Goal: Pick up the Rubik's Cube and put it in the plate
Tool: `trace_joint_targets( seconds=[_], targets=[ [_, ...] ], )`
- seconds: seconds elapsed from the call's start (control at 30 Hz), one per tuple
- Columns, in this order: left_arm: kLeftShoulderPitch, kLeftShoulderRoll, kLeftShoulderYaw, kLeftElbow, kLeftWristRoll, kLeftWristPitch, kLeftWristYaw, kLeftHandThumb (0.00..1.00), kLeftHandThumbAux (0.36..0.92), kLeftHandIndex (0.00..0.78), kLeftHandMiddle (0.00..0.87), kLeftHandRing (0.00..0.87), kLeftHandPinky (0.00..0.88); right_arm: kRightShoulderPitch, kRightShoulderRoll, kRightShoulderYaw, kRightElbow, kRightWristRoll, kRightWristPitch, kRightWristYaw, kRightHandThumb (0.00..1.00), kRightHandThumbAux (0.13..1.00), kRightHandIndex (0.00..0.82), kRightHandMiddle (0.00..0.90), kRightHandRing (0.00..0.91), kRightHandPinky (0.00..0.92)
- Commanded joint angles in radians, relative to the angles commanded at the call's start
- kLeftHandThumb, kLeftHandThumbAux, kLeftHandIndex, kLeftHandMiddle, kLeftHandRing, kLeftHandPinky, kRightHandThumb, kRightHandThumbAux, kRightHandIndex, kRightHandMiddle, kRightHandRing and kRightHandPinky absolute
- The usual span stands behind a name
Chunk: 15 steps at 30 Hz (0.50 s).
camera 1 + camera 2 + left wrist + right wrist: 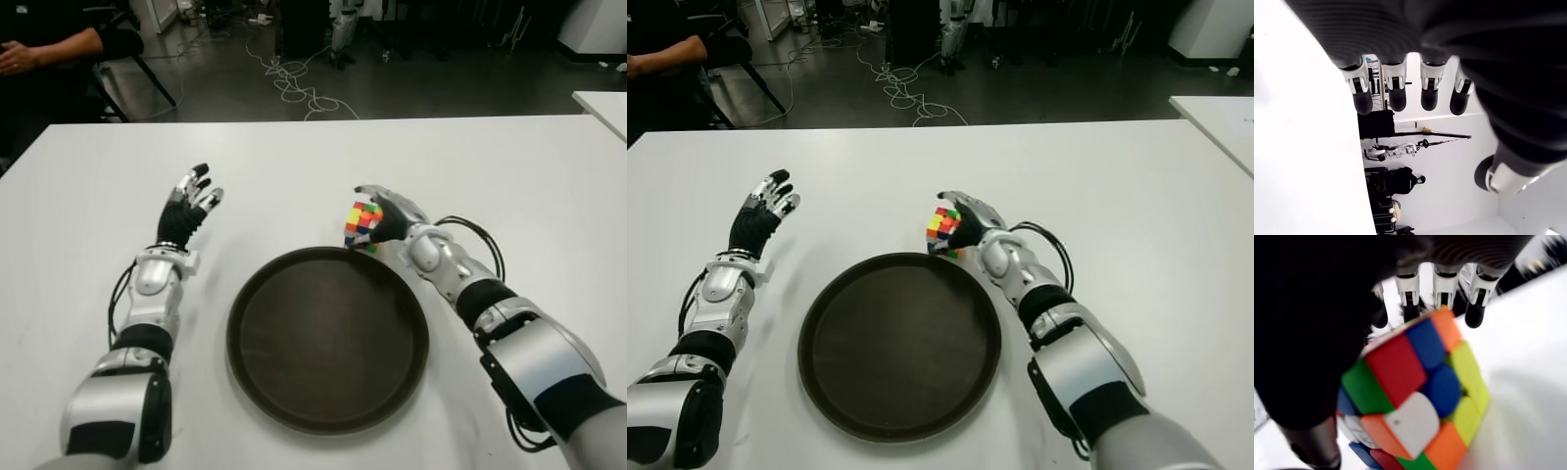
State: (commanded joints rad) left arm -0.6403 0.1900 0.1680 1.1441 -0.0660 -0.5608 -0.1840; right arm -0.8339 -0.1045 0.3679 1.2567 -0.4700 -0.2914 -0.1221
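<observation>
The white surface (323, 157) is viewed from the head by two eye cameras, facing forward and down; nearly the same scene is shared. Each hand is seen very closely from its own wrist camera

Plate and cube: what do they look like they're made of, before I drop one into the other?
Plate: dark brown, smooth and matte with a raised rim, probably plastic or coated metal; can't tell which. Rubik's Cube: glossy coloured plastic tiles with rounded edges and soft highlights, between the right hand's open fingers and thumb.
</observation>
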Motion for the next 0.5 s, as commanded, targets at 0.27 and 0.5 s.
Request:
trace_joint_targets(
  seconds=[0.27, 0.5],
  targets=[
    [-0.002, -0.003, 0.004, 0.001, 0.002, -0.004, -0.006, 0.0, 0.603, 0.0, 0.024, 0.0, 0.0, 0.001, 0.002, -0.006, 0.007, -0.001, 0.009, -0.011, 0.0, 0.76, 0.129, 0.109, 0.11, 0.114],
    [-0.001, -0.001, -0.001, -0.003, 0.007, -0.005, -0.009, 0.0, 0.604, 0.0, 0.023, 0.0, 0.0, 0.001, 0.002, -0.001, 0.01, -0.013, 0.011, -0.024, 0.0, 0.751, 0.121, 0.098, 0.098, 0.096]
  ],
)
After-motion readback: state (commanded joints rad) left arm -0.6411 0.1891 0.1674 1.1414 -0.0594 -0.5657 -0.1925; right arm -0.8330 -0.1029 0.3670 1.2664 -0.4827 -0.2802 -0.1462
